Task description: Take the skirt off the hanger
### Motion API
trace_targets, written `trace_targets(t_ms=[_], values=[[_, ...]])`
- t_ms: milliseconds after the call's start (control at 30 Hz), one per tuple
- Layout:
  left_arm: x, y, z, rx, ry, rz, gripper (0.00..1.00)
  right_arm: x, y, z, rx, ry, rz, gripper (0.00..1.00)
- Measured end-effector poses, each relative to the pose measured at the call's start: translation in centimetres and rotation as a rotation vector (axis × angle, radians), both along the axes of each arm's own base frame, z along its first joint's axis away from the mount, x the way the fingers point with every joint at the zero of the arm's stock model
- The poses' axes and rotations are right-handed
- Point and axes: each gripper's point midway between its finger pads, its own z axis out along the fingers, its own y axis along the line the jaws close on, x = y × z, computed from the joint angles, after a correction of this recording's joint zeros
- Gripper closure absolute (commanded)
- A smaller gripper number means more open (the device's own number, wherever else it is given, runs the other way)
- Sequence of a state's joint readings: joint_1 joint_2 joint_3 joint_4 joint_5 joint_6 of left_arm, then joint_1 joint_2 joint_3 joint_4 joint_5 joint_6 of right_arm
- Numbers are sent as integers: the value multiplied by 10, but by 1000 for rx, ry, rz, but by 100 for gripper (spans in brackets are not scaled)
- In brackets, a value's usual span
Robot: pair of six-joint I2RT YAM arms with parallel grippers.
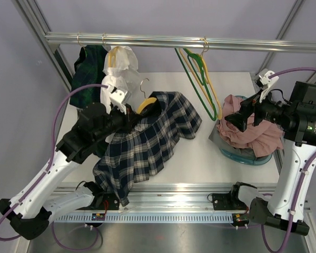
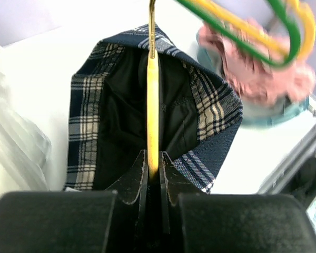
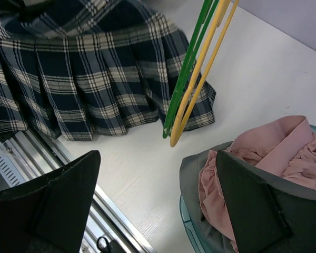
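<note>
Yellow hanger (image 2: pixel 153 116) is pinched by the left gripper (image 2: pixel 153 176) at centre frame with the skirt (image 1: pixel 147 139) draped over it, so cloth could snag while the right gripper (image 3: pixel 158 197), gaping empty, is idle.

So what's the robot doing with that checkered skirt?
It's trying to get the plaid skirt off its yellow hanger. The left gripper is shut on the hanger, and the skirt is still on it, spread over the table. The right gripper is open and holds nothing, above a basket of pink clothes.
</note>
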State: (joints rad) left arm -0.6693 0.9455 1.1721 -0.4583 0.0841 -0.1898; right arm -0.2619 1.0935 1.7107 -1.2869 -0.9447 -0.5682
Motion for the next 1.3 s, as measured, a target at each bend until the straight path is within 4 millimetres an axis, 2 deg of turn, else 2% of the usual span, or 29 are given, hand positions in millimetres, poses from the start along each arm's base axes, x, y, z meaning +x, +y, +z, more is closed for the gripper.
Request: trace_targets(t_ms=[133,233,533,767,867,900,933,1000,1100,1233,1300], values=[[-20,1,-25,38,4,-85,100,-6,8,22,-7,-47,35,2],[-30,0,-33,48,-8,-129,100,-11,21,30,-9,-65,97,3],[-44,-21,-26,19,-43,-209,100,-25,82,11,-39,44,357,4],[-52,-37,-26,9,-33,-205,100,-25,144,1,-86,124,495,5],[-53,-39,-24,2,-37,-181,100,-20,169,-2,-92,150,484,5],[-53,-40,-24,0,-36,-172,100,-17,175,-5,-92,166,460,5],[-53,-40,-24,0,-38,-162,100,-12,181,-8,-94,182,428,0],[-52,-39,-23,-1,-41,-145,100,-1,191,-13,-96,202,351,1],[-51,-39,-22,2,-48,-120,100,13,199,-22,-110,204,235,0],[-48,-38,-25,4,-56,-94,100,20,202,-38,-136,217,133,1],[-47,-38,-27,9,-55,-87,100,26,199,-51,-156,232,86,12]])
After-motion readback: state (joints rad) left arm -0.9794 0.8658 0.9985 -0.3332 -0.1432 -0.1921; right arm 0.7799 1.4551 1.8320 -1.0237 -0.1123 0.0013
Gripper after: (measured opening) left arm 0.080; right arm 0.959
